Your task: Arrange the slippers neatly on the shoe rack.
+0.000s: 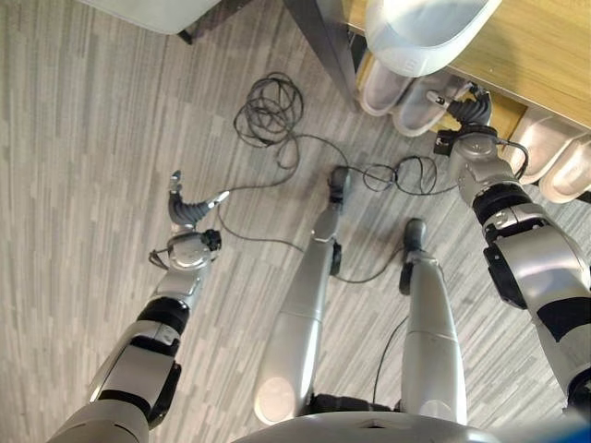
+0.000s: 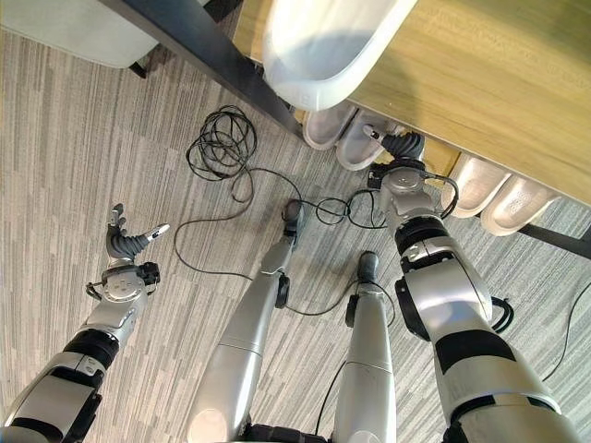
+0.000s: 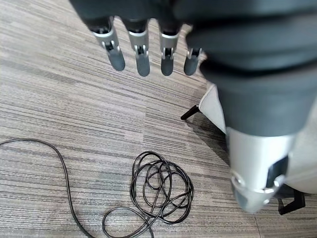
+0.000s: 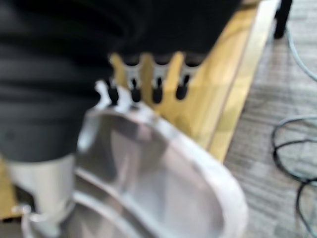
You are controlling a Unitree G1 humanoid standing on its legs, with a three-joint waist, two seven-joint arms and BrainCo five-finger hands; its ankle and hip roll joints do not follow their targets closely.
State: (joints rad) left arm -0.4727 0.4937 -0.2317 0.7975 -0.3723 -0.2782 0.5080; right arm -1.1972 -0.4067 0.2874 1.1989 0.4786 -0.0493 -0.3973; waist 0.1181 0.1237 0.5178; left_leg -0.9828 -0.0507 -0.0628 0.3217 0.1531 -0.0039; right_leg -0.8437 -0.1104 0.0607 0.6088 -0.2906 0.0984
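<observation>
Left hand (image 1: pixel 189 214): idle over bare floor, fingers (image 3: pixel 141 53) straight and spread, thumb apart, holding nothing; well away from the rack and from every slipper.

Grey floor (image 1: pixel 102 166): striped planks beneath the left fingertips, nothing of the task lying on it there.

Right hand (image 1: pixel 466 106): reaching in at the rack, straight fingers (image 4: pixel 157 89) held apart and hanging over the near slipper; seen along the wrist, fingertips stand just past the slipper's far rim, thumb to one side of it. Contact not settled by these views; no curl round the rim visible.

Near slipper (image 4: pixel 163 183): pale, open hollow turned up toward the palm, directly under the right fingers, at the rack's lower wooden shelf (image 4: pixel 233 74).

Pair at the fingers (image 2: pixel 343 134): two pale slippers side by side under the rack's top board, the right hand just beside them, seemingly at the nearer one.

Second pair (image 2: pixel 499 194): two more pale slippers farther along the same lower shelf, beyond the right fingers, lying side by side.

Shoe rack top (image 2: pixel 499 74): wooden board on a dark frame, a white object (image 2: pixel 323 41) resting on its edge, above the fingers.

Step in hand: probably nudging or setting the near slipper square with its neighbour.

Next move: likely a small push with the fingertips to line up the heels, then a clean withdrawal without dragging the slipper back out.
</observation>
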